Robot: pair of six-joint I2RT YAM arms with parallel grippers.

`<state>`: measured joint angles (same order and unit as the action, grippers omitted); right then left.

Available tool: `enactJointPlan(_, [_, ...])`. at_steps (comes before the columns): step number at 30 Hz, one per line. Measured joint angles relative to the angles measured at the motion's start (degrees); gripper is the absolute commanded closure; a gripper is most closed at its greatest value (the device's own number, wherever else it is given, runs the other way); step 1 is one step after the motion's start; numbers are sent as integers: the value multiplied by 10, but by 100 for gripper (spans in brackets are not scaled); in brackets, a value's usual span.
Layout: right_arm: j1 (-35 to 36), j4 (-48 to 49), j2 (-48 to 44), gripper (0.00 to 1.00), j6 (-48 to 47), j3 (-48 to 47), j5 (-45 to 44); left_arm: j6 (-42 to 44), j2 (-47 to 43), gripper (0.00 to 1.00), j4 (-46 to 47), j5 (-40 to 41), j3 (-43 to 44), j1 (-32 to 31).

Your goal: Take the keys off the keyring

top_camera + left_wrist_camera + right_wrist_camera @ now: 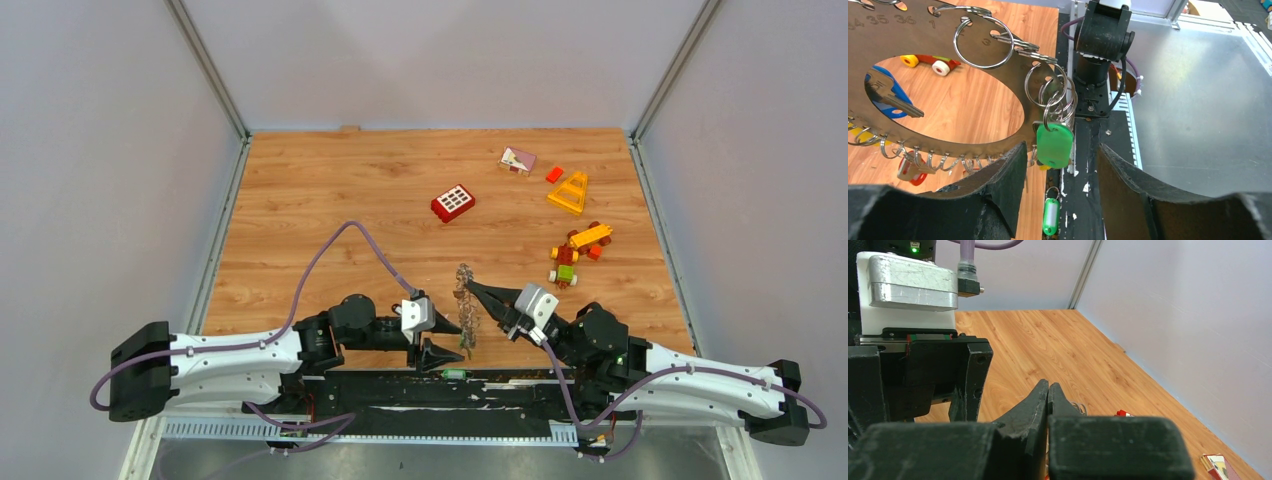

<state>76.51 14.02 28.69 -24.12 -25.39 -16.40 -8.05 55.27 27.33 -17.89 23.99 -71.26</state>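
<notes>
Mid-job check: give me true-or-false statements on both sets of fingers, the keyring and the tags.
1. The left fingers stand open. True.
2. A green tag hangs from the keyring between them. True.
3. The right fingers are spread wide. False: they are shut on the keyring.
4. The red brick touches the keyring. False: it lies well apart, farther up the table.
5. A second green tag lies below, off the keyring. True.
</notes>
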Motion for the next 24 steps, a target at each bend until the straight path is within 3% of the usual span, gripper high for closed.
enactJointPlan(5, [0,0,4,100,0,0,0,-6,4,39,5,1,0,0])
enactJointPlan(12, [0,1,9,100,0,0,0,-9,10,55,13,1,0,0])
enactJointPlan(24, [0,4,8,100,0,1,0,-10,12,66,12,-3,1,0])
